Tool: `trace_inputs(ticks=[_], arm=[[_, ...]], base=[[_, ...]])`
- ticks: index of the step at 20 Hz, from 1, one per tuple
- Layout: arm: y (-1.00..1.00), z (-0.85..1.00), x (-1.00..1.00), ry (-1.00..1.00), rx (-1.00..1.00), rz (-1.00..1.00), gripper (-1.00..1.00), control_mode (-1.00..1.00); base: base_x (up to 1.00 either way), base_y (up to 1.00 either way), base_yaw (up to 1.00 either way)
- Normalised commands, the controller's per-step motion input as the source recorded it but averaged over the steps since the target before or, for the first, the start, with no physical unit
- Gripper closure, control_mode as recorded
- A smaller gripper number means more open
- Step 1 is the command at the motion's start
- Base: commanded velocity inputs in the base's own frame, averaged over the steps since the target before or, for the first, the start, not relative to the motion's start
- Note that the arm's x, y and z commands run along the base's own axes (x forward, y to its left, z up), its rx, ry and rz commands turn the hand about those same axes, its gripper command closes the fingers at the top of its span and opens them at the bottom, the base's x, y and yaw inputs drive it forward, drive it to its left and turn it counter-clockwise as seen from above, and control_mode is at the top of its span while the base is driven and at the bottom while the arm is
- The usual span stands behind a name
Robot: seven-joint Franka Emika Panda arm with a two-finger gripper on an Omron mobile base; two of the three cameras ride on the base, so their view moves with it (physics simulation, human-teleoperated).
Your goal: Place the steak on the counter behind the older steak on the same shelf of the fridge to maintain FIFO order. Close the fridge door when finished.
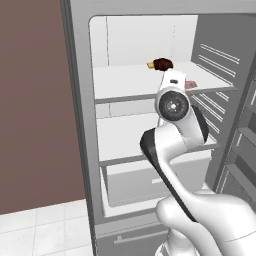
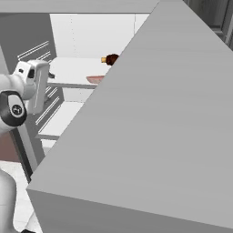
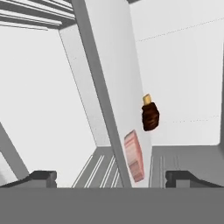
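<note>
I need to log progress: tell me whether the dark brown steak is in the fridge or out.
In. The steak lies on the upper shelf, behind the older steak; the gripper is open.

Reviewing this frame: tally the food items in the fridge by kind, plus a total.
Dark brown cooked steak: 1
Pale pink-red raw older steak: 1
Total: 2, both on the same shelf of the fridge.

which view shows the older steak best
The hand view: the older steak shows its whole pink slab, near the steak. The left base view shows a sliver beside the arm; the right base view shows a strip at the fridge door edge.
</note>
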Motion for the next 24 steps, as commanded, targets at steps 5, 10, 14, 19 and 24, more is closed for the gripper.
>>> trace_inputs(ticks=[5, 10, 14, 19, 24], arm=[[0.20, -0.22, -0.28, -0.04, -0.03, -0.13, -1.00, 1.00], [0.00, 0.00, 0.00, 0.00, 0.00, 0.00, -1.00, 1.00], [0.00, 0.00, 0.00, 0.00, 0.00, 0.00, -1.00, 1.00], [0.00, 0.00, 0.00, 0.00, 0.00, 0.00, -1.00, 1.00], [0.00, 0.00, 0.00, 0.00, 0.00, 0.00, -1.00, 1.00]], base=[[-0.30, 0.26, -0.13], [-0.87, 0.71, -0.54], [-0.75, 0.46, -0.73], [-0.67, 0.17, -0.83], [-0.46, 0.00, -0.88]])
